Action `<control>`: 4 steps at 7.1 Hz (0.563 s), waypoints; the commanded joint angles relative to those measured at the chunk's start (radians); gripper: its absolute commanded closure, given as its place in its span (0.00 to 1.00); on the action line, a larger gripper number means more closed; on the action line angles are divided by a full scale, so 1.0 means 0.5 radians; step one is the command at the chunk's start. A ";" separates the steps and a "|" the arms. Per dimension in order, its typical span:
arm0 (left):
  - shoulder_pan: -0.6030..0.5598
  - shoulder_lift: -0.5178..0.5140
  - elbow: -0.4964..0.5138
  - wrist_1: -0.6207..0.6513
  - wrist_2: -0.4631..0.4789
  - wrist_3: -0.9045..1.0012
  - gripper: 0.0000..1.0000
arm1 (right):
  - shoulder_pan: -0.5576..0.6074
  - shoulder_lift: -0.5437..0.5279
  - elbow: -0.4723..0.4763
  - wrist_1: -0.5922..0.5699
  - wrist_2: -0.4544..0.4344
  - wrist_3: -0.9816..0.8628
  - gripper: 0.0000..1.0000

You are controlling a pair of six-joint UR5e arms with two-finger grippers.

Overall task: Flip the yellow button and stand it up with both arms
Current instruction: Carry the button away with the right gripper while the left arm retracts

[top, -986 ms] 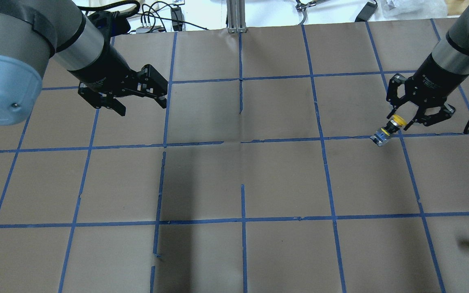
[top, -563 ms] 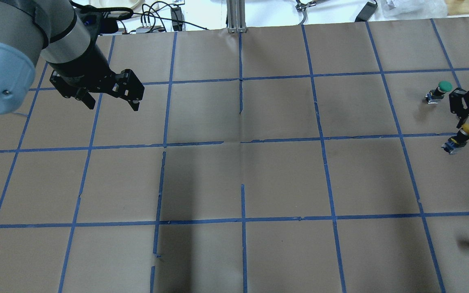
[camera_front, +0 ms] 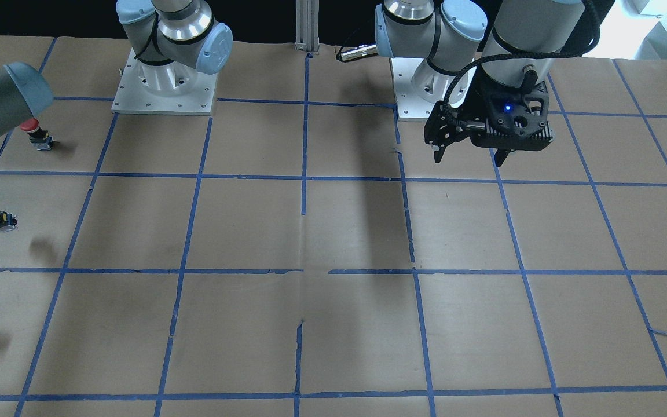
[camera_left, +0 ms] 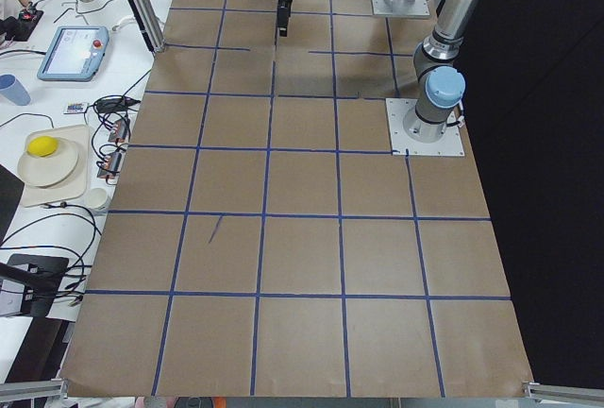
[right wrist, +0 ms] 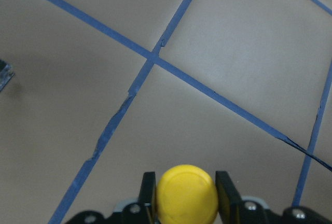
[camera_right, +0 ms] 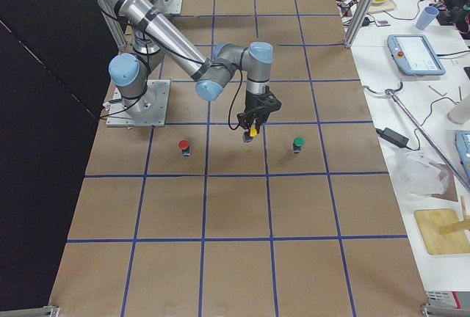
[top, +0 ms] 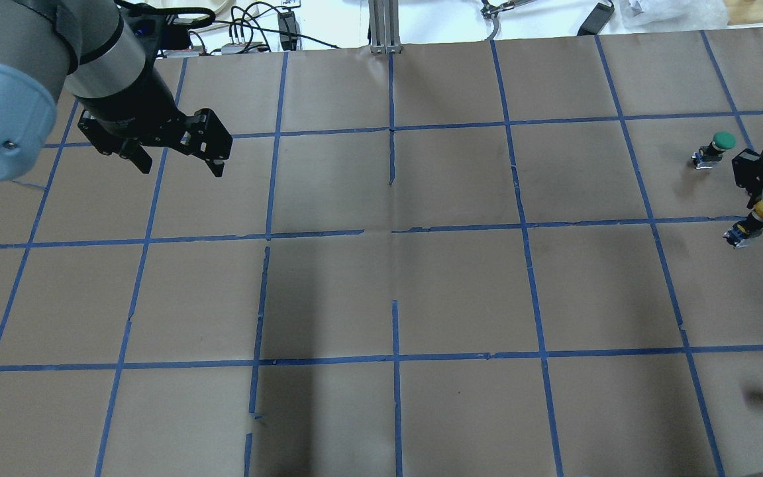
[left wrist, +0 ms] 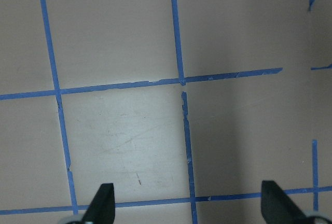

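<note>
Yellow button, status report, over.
Right claw shut on yellow button, gripped by the cap, held off the table. Left claw open, empty, far across. Green button and red button stand nearby, apart.

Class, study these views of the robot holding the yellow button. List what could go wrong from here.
1. The right pincer grips the yellow button only by its round cap, with the base hanging free, so it might slip or twist out.
2. The green button and red button stand nearby on either side; lowering it could knock one over.
3. The left pincer is open but far off, so a handover needs a long reach.
</note>
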 commanded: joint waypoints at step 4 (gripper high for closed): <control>-0.003 0.008 0.026 -0.008 0.003 -0.003 0.00 | 0.012 0.014 0.058 -0.168 -0.028 0.366 0.95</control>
